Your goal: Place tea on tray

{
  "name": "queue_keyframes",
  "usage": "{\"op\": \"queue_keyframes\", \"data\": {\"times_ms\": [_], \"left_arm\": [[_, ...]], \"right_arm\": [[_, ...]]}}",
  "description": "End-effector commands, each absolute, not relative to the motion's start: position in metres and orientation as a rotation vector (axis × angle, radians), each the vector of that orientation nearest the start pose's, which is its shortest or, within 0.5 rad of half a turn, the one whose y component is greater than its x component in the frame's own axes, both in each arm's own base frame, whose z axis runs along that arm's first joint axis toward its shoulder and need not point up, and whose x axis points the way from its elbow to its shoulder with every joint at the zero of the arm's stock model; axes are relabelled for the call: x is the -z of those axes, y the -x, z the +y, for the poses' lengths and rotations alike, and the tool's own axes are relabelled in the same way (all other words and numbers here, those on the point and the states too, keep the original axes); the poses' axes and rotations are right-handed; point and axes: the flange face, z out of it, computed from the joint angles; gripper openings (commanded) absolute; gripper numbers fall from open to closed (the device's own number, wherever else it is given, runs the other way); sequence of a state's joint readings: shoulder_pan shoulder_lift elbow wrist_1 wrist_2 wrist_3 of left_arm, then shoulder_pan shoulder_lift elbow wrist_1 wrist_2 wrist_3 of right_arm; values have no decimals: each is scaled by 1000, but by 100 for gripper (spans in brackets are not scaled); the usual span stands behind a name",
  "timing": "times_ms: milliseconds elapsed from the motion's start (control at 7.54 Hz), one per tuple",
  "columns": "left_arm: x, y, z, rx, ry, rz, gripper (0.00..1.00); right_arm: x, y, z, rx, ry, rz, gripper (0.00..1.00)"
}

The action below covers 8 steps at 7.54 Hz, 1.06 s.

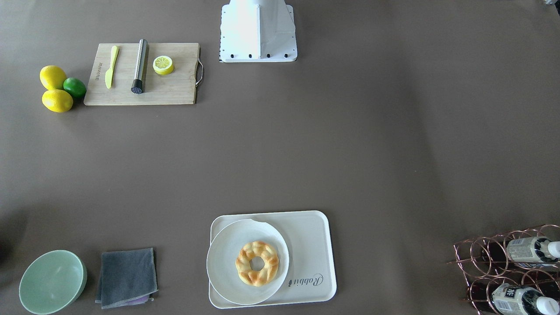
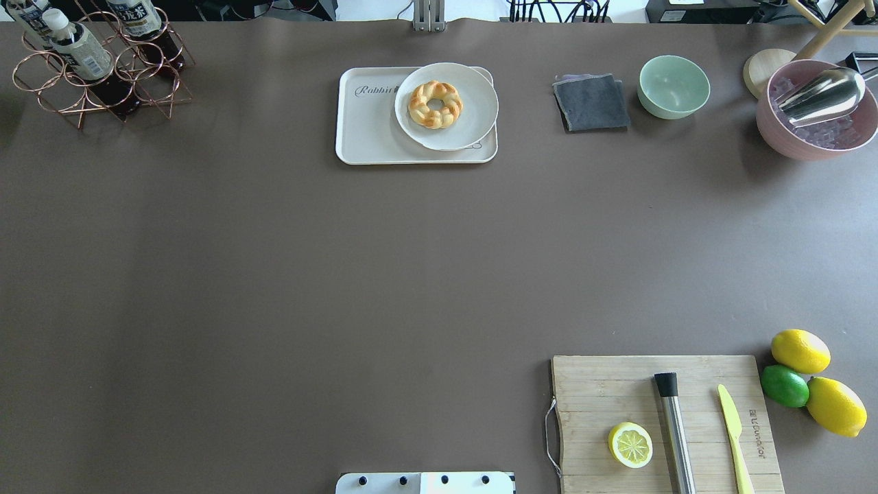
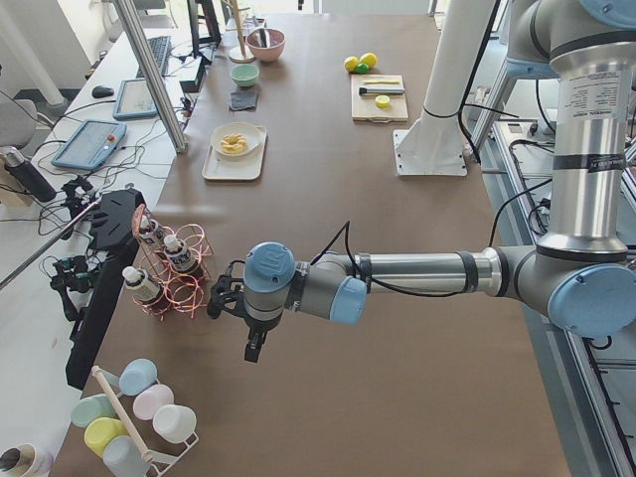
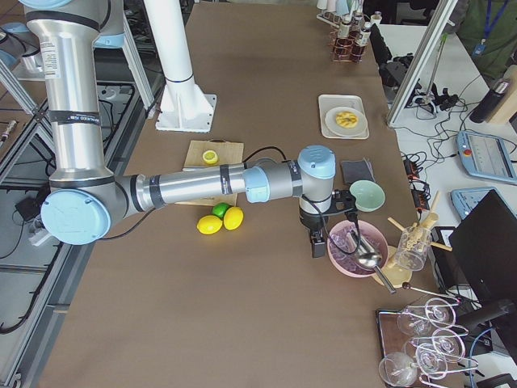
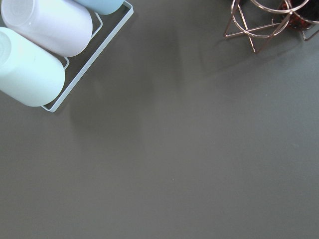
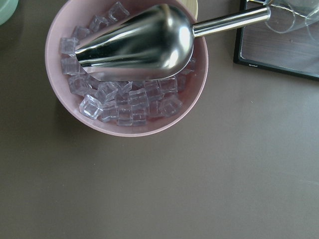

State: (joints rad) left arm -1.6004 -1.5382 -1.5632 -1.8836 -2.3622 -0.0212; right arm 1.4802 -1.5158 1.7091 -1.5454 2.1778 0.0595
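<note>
Tea bottles [image 1: 531, 249] [image 2: 81, 55] with white caps and dark liquid lie in a copper wire rack [image 2: 48, 96] at the table's left far corner; they also show in the exterior left view [image 3: 179, 253]. The cream "Rabbit" tray [image 1: 313, 245] [image 2: 363, 130] holds a round white plate [image 2: 477, 110] with a braided doughnut [image 2: 435, 104]. My left gripper [image 3: 254, 348] hangs over bare table just beside the rack. My right gripper [image 4: 319, 242] hangs beside a pink ice bowl [image 4: 359, 246]. Both grippers show only in side views, so I cannot tell whether they are open or shut.
A wooden cutting board [image 2: 617, 391] carries a lemon half [image 2: 630, 444], a steel muddler [image 2: 674, 432] and a yellow knife [image 2: 734, 439]. Lemons [image 2: 800, 350] and a lime [image 2: 785, 385] lie beside it. A green bowl [image 2: 674, 86], a grey cloth [image 2: 591, 103] and pastel cups [image 5: 45, 25] are also present.
</note>
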Motion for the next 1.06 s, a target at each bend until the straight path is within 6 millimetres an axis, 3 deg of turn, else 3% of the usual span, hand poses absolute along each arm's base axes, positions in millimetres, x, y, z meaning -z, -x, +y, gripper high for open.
{"op": "queue_keyframes", "data": {"times_ms": [0,265,398,663,796,928], "left_arm": [[-617,75,-511,-100,-341,807,98],[-586,75,-544,-123,-393,798,98],[-587,75,-551,-120,-392,800,100],[-550,74,-575,-11,-413,830,100],[-543,40,-582,19,-401,864,100],[-539,27,-586,97,-436,845,100]], "right_arm": [[-547,-14,-539,173,-272,-629,100],[-526,14,-562,241,-345,-627,100],[-519,20,-563,250,-356,-631,100],[-526,29,-566,254,-334,-638,100],[-527,32,-567,243,-325,-643,100],[-530,38,-567,246,-315,-644,100]]}}
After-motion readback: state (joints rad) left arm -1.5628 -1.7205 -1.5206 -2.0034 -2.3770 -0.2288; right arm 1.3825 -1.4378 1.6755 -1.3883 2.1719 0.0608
